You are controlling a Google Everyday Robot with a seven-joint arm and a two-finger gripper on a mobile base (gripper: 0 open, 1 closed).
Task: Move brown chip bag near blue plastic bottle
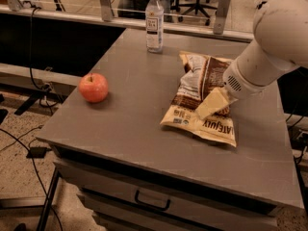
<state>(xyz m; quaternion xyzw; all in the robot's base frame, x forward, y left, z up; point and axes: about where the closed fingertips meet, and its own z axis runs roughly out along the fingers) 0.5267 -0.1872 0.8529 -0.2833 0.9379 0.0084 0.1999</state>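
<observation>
The brown chip bag (202, 88) lies flat on the right half of the grey table (120, 129), its dark brown middle and cream edges showing. My gripper (211, 104) comes in from the right on the white arm (269, 42) and rests down on the bag's middle, near its right side. The blue plastic bottle (154, 20), clear with a white cap and a pale label, stands upright at the table's far edge, to the upper left of the bag and apart from it.
A red apple (93, 87) sits on the left part of the table. A drawer with a dark handle (151, 201) is below the table's front edge. Cables lie on the floor at the left. Railing posts and office chairs stand behind the table.
</observation>
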